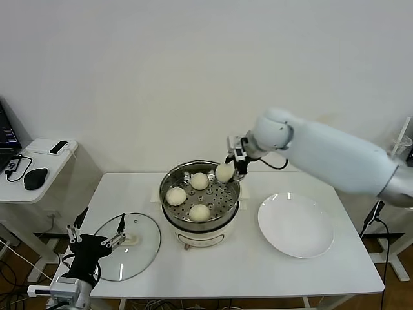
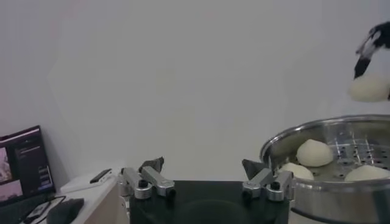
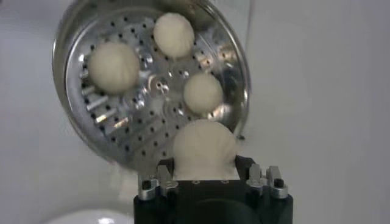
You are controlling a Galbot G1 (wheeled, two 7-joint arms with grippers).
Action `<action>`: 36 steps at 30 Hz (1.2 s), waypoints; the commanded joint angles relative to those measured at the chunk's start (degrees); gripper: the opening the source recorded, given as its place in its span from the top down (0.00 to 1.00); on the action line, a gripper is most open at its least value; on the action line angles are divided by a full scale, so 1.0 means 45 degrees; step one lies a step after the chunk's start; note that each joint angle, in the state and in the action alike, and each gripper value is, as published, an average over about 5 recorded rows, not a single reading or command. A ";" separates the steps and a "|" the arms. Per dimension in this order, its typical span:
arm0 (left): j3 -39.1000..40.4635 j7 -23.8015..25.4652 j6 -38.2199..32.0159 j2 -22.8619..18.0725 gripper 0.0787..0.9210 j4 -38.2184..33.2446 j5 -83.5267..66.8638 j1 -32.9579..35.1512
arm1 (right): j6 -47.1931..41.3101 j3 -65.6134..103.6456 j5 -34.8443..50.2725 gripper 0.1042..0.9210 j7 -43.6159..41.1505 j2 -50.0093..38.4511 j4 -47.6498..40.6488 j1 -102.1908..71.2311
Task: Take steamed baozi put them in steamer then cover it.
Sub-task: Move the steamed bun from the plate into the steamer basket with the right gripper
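Note:
The steel steamer [image 1: 169,180] stands on its cream base at the table's middle, with three baozi [image 1: 199,181] on its perforated tray. My right gripper [image 1: 233,169] is shut on the fourth baozi [image 1: 224,172] and holds it over the steamer's right rim. In the right wrist view that baozi [image 3: 204,149] sits between the jaws, just off the tray [image 3: 152,91]. The glass cover [image 1: 142,248] lies flat on the table to the left of the steamer. My left gripper [image 1: 98,234] is open and empty, at the cover's left edge.
An empty white plate [image 1: 296,225] lies to the right of the steamer. A side desk with a mouse [image 1: 35,177] and laptop stands at the far left. The steamer's rim [image 2: 304,129] shows close by in the left wrist view.

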 commanded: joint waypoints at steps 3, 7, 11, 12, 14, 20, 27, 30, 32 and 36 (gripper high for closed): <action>0.0009 -0.0001 -0.0009 0.0032 0.12 0.0066 -0.0022 -0.0089 | -0.0869 -0.0287 -0.0342 0.36 0.0469 0.0923 -0.0656 -0.1392; 0.0001 -0.0003 -0.0019 0.0043 0.12 0.0114 -0.0023 -0.0110 | -0.0888 -0.0125 -0.0303 0.36 0.0477 0.0978 -0.0770 -0.1639; -0.0023 -0.0003 -0.0027 0.0060 0.12 0.0140 -0.0039 -0.0120 | -0.0903 -0.0071 -0.0328 0.36 0.0485 0.0970 -0.0783 -0.1785; -0.0026 -0.0003 -0.0029 0.0060 0.12 0.0142 -0.0042 -0.0120 | -0.0902 -0.0063 -0.0339 0.36 0.0489 0.0971 -0.0798 -0.1807; -0.0027 -0.0006 -0.0035 0.0057 0.12 0.0141 -0.0043 -0.0116 | -0.0891 -0.0034 -0.0355 0.36 0.0527 0.0972 -0.0826 -0.1849; -0.0072 -0.0002 -0.0043 0.0071 0.12 0.0123 -0.0045 -0.0081 | -0.0907 0.0269 -0.0103 0.34 0.0680 0.0853 -0.0640 -0.1769; -0.0072 0.0003 -0.0038 0.0096 0.12 0.0137 -0.0048 -0.0120 | -0.0817 0.0733 0.0480 0.15 0.0347 0.0068 0.0131 -0.0598; -0.0022 0.0002 -0.0037 0.0091 0.12 0.0161 -0.0054 -0.0182 | -0.0647 0.1140 0.0729 0.12 0.0461 -0.0433 0.0477 -0.0221; -0.0002 -0.0002 -0.0039 0.0092 0.12 0.0197 -0.0064 -0.0231 | -0.0568 0.1495 0.1104 0.12 0.1035 -0.0794 0.0822 -0.0212; -0.0009 -0.0012 -0.0069 0.0115 0.12 0.0269 -0.0107 -0.0271 | -0.0388 0.2415 0.2415 0.12 0.3842 -0.1658 0.2027 -0.1087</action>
